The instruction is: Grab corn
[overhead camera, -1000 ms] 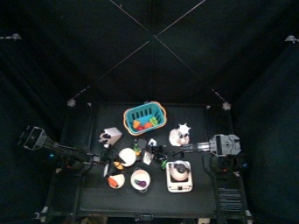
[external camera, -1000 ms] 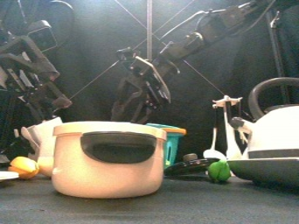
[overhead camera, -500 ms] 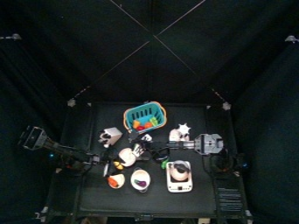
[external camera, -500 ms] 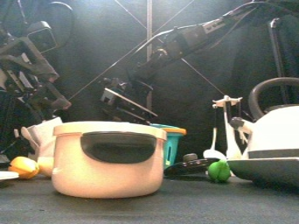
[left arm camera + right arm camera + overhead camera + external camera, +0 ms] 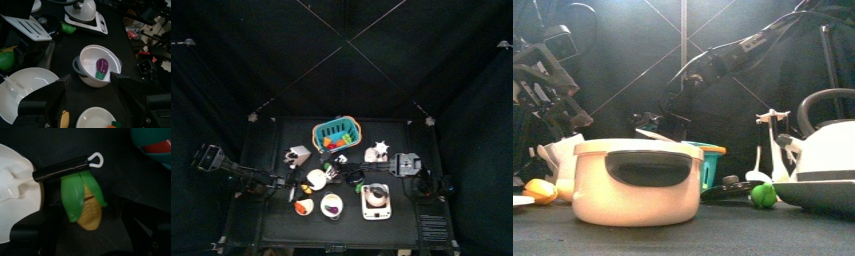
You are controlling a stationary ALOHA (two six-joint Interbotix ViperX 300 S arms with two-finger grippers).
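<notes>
The corn (image 5: 85, 203), a yellow cob in green husk, lies on the black table in the right wrist view. Across its husk end lies a black handle with a white loop (image 5: 67, 168). My right gripper (image 5: 85, 234) hangs open just over the corn, one jaw on either side of the cob's tip, touching nothing. In the top view the right arm reaches from the right to the table's middle (image 5: 354, 168). The left gripper (image 5: 93, 92) is open and empty to the left of a white bowl holding a purple eggplant (image 5: 100, 67).
A teal basket (image 5: 335, 133) stands at the back and a kettle on its base (image 5: 376, 200) at the front right. A cream pot (image 5: 636, 180) fills the front view. White dishes (image 5: 13, 183) crowd close beside the corn.
The right arm has stretched further left across the table and come down behind the pot, its jaws staying open. The left arm has not moved.
</notes>
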